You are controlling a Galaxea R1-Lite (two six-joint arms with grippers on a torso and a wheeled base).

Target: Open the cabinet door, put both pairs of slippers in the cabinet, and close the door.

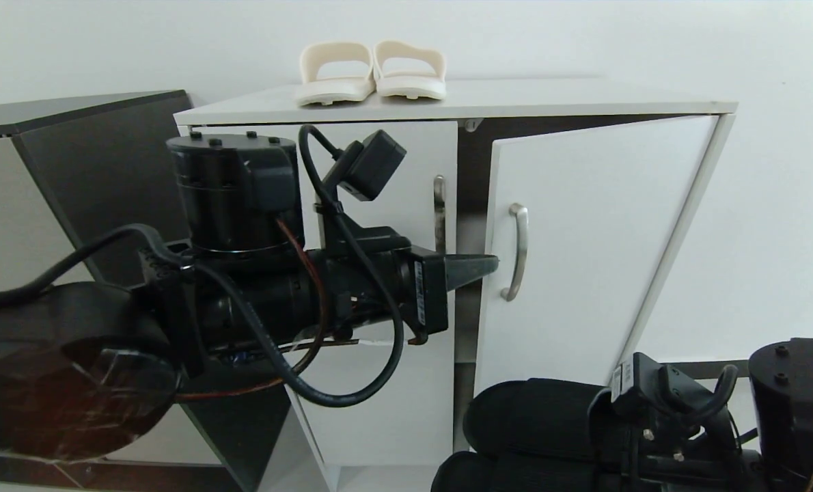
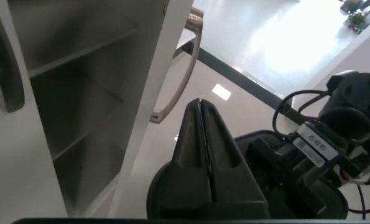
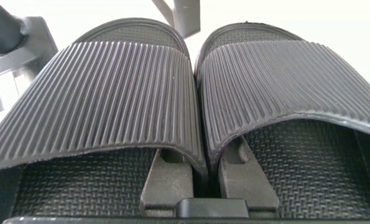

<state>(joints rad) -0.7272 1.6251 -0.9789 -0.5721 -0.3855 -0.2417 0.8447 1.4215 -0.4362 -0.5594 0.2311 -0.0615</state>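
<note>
1. The left gripper [image 1: 478, 266], fingers pressed together on nothing, pokes its tip toward the gap beside the right door [image 1: 584, 239], which is only partly open. If it pushes the door edge off-line, the tip could skid off, or even nudge the door shut instead of wider.
2. The cream slippers [image 1: 372, 72] sit on top of the cabinet [image 1: 550, 99], close to the front edge. A hard bump on the cabinet could probably slide them off.
3. The black slippers [image 1: 529, 417] are pinched by the right gripper [image 3: 206, 186], one finger inside each, clamping the two touching inner walls. Those walls look soft, so one slipper might squirm loose. With the opening this narrow, the toes could also catch the door.
4. Left arm: stretched level across the closed left door, tip just beside the right door's handle [image 1: 516, 253].
5. Right arm: low, in front of the cabinet's base, below the open door.
</note>
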